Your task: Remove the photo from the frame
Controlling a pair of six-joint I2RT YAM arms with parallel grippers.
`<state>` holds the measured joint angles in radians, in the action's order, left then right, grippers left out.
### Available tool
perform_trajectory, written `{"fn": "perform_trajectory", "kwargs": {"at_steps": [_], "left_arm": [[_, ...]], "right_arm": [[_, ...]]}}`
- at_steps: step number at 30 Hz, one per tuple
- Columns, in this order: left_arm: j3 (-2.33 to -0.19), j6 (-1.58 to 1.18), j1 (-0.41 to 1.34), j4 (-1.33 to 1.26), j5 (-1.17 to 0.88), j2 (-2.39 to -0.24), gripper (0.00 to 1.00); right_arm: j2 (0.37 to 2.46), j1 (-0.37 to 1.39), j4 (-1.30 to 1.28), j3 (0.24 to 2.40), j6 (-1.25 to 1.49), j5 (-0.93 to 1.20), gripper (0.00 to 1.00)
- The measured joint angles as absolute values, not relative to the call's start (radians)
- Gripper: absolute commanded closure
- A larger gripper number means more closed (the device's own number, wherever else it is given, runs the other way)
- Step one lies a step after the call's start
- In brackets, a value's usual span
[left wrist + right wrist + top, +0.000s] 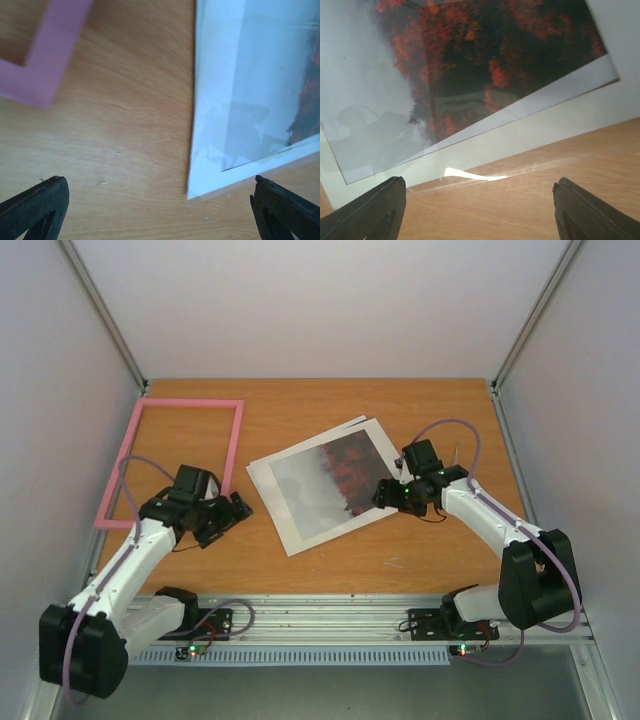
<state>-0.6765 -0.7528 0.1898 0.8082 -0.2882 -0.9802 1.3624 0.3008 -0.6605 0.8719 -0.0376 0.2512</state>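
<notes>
The pink frame lies flat and empty at the table's far left; one corner shows in the left wrist view. The photo, pale grey fading into red-orange trees, lies mid-table on a white mat under a clear sheet; it also shows in the left wrist view and the right wrist view. My left gripper is open and empty, just left of the mat's near corner. My right gripper is open and empty at the stack's right edge.
The clear sheet's edge juts past the mat onto the wooden table. White enclosure walls stand on both sides and at the back. A metal rail runs along the near edge.
</notes>
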Motion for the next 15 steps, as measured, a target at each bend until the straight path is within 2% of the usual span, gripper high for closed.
{"fn": "perform_trajectory", "kwargs": {"at_steps": [7, 15], "left_arm": [[-0.680, -0.812, 0.278, 0.609, -0.367, -1.187, 0.01], [-0.780, -0.826, 0.321, 0.485, -0.406, -1.456, 0.01]], "right_arm": [[1.374, 0.356, -0.626, 0.870, -0.018, 0.250, 0.19], [1.375, 0.385, -0.610, 0.857, 0.012, 0.243, 0.19]]}}
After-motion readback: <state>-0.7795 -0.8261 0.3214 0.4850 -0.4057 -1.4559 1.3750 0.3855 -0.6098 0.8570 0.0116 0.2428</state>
